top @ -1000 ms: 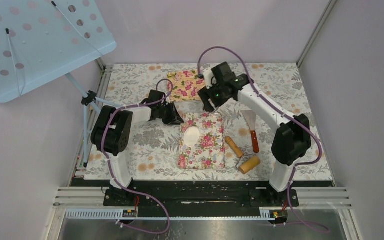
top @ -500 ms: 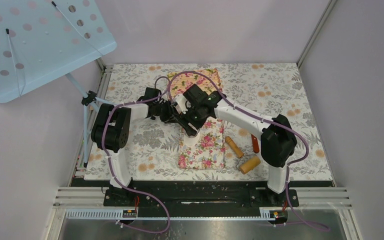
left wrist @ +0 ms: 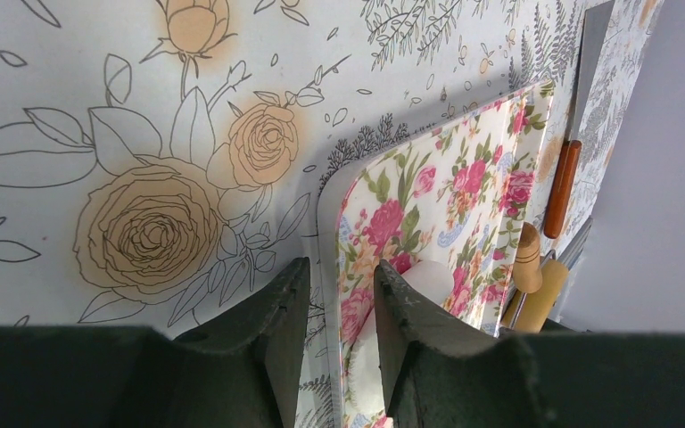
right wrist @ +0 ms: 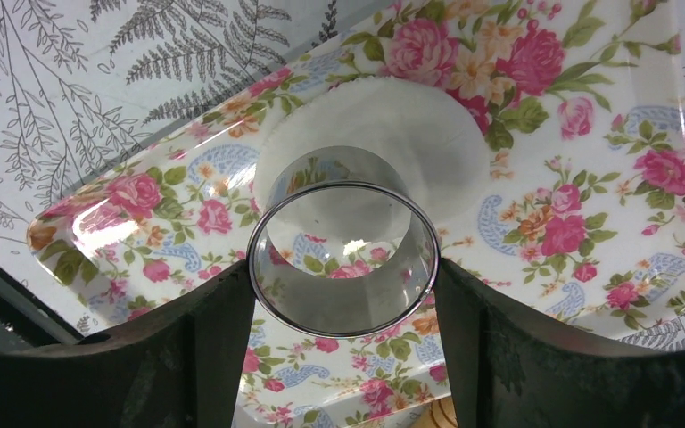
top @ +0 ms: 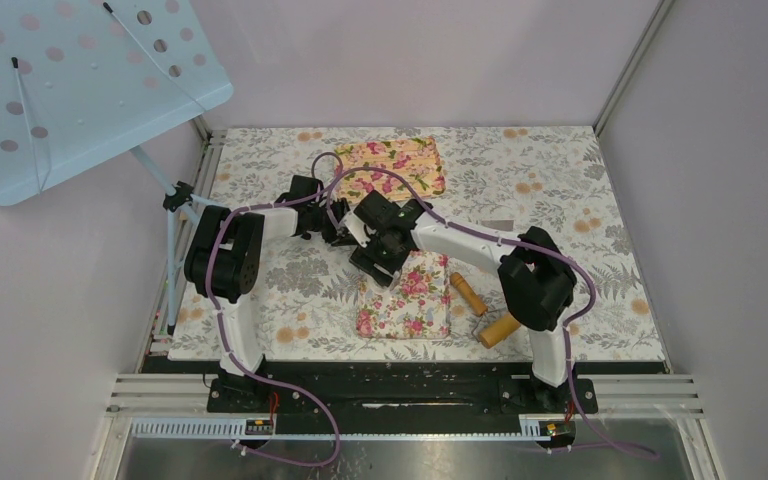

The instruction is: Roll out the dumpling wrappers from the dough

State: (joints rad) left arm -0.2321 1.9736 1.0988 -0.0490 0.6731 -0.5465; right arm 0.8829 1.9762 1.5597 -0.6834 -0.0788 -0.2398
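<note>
Your right pincer [right wrist: 343, 294] is pinching the metal ring [right wrist: 342, 185], poised over the flattened dough [right wrist: 437, 143] on the floral tray [right wrist: 589, 223]. Centre it on the white patch, then press straight down. Beyond, your left pincer [left wrist: 341, 276] stands slightly spread astride the tray's rim.

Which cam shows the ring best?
Right wrist: the ring fills mid-frame, clamped between the jaws over the flattened dough on the tray. Top view hides it under the right gripper; left wrist doesn't show it.
</note>
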